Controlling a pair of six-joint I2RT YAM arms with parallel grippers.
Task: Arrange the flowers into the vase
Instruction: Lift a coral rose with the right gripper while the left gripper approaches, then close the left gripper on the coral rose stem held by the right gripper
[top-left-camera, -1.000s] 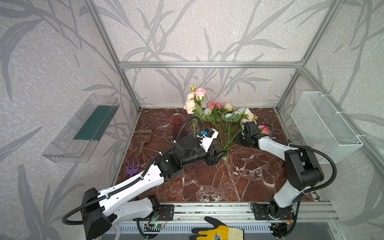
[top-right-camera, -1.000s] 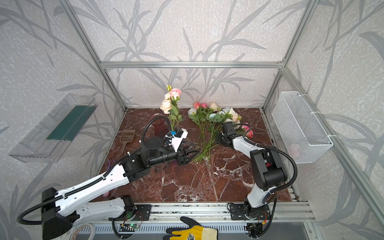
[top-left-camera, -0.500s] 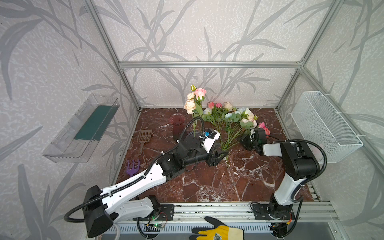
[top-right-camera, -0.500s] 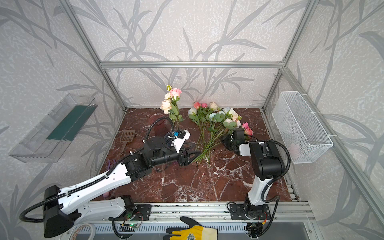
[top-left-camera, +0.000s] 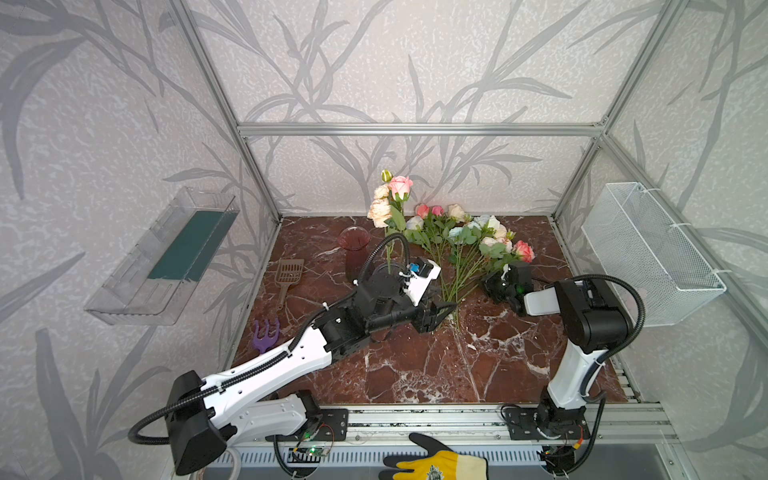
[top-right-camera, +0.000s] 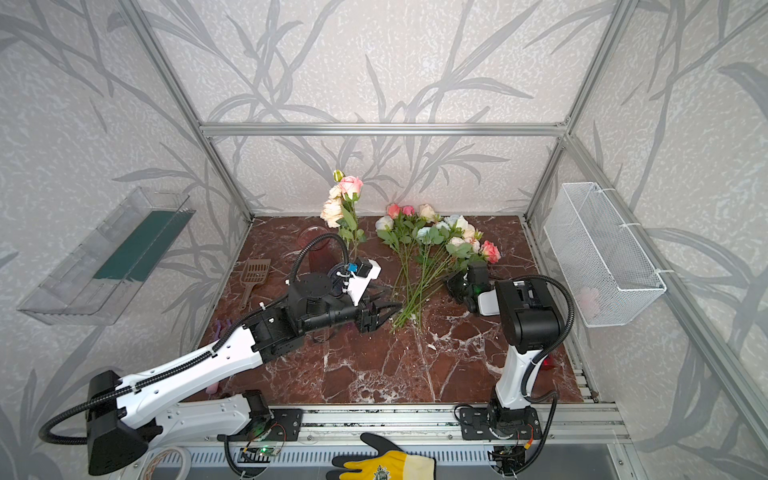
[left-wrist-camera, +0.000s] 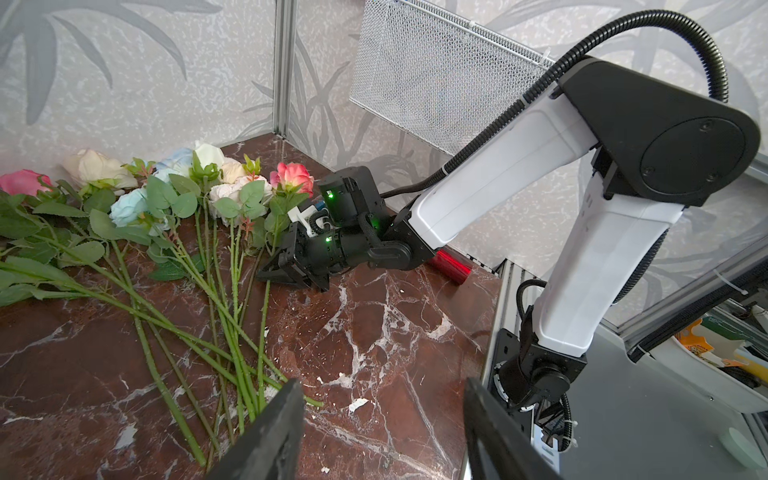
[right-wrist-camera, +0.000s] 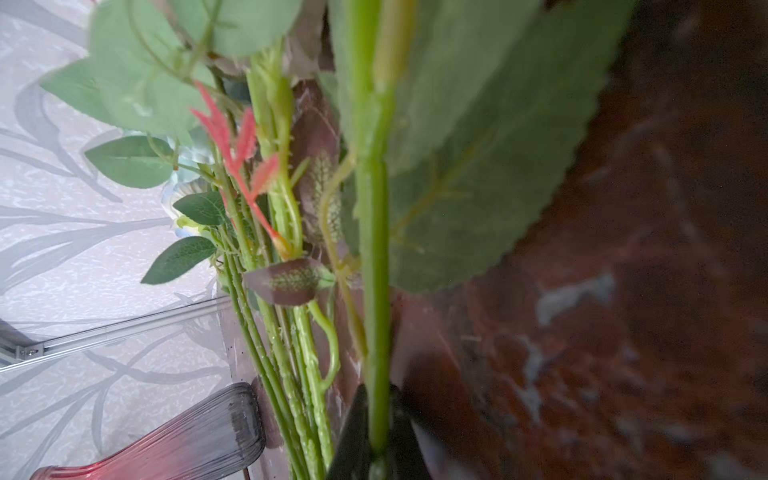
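Several flowers (top-left-camera: 457, 249) lie fanned on the marble floor, heads toward the back wall and stems toward the front. My right gripper (top-left-camera: 494, 286) lies low at their right edge. It is shut on the green stem (right-wrist-camera: 374, 291) of the coral rose (left-wrist-camera: 291, 176). The red glass vase (top-left-camera: 354, 249) stands upright at the back left, apart from both grippers. A few more roses (top-left-camera: 390, 199) stand upright behind my left wrist, their base hidden. My left gripper (top-left-camera: 444, 311) hovers open at the stem ends (left-wrist-camera: 249, 374), holding nothing.
A white wire basket (top-left-camera: 648, 249) hangs on the right wall and a clear tray (top-left-camera: 166, 257) on the left wall. A brown scoop (top-left-camera: 286, 274) and a purple rake (top-left-camera: 266, 332) lie by the left edge. A red cylinder (left-wrist-camera: 449, 264) lies behind the right arm.
The right gripper's jaws have closed on the coral rose's stem, and the right arm is still at the right edge of the flowers. The left arm has barely shifted and stays open.
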